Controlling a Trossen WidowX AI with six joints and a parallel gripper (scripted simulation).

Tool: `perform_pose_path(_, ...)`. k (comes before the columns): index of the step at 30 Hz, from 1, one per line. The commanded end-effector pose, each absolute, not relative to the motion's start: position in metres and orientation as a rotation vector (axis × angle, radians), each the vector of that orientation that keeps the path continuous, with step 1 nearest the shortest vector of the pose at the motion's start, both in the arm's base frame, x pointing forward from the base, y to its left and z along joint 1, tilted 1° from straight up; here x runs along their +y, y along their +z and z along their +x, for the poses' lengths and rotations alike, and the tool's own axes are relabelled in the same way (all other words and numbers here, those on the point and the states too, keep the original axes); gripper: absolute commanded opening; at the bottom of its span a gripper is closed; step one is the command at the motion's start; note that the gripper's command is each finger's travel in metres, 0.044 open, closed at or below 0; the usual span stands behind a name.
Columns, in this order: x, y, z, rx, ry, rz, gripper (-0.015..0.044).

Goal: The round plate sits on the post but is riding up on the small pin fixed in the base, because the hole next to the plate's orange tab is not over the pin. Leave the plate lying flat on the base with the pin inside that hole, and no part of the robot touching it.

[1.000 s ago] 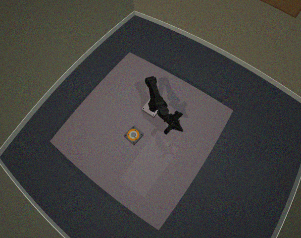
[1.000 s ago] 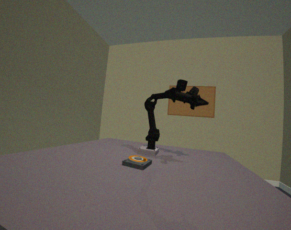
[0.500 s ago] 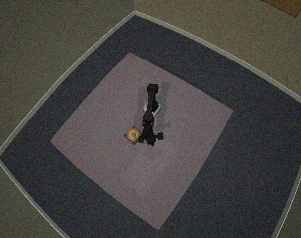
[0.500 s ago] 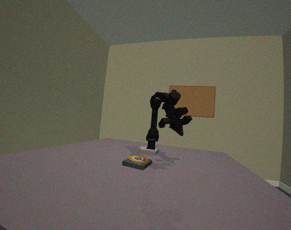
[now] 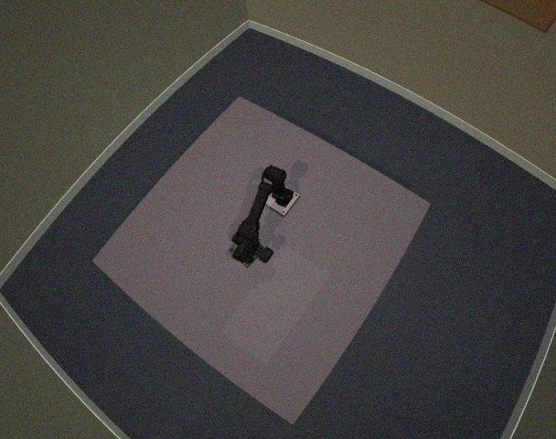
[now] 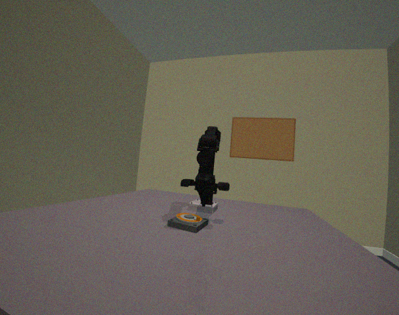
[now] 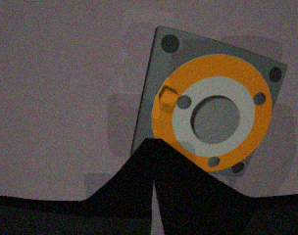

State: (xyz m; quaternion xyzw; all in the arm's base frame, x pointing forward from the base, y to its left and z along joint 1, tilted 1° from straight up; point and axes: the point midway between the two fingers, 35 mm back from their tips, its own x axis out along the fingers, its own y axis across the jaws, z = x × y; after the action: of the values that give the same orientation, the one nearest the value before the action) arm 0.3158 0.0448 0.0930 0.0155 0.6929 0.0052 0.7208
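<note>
The round plate [image 6: 178, 217] [image 7: 220, 65], an orange ring around a pale ring, sits around the grey post [image 6: 189, 216] [image 7: 217, 119] on the dark square base [image 6: 181, 226] [image 7: 151, 73]. In the exterior view it looks seated flat on the base. Its orange tab [image 6: 199, 218] [image 7: 169, 98] is at the upper left in the wrist view, with a hole [image 7: 183, 102] beside it. I cannot make out the pin. My gripper [image 6: 203, 205] [image 7: 152, 147] is shut and empty, pointing down above and behind the base in the exterior view. The arm mostly hides the plate in the top view.
The arm's white mount [image 5: 283, 211] [image 6: 213, 208] stands behind the base in the exterior view. Dark round spots mark the base's corners. A paler rectangle [image 5: 278, 306] shows on the table top in the top view. An orange-brown board [image 6: 262, 138] hangs on the wall.
</note>
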Motion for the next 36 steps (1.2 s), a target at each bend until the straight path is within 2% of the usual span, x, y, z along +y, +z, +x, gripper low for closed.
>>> perform_pose_path(1,0.041,0.093,0.316,1.543,-0.016,0.040,0.0000)
perform_pose_path(12,0.042,0.046,0.317,1.543,-0.016,0.040,0.0000)
perform_pose_path(36,0.036,0.046,0.339,1.541,-0.016,0.039,0.0000)
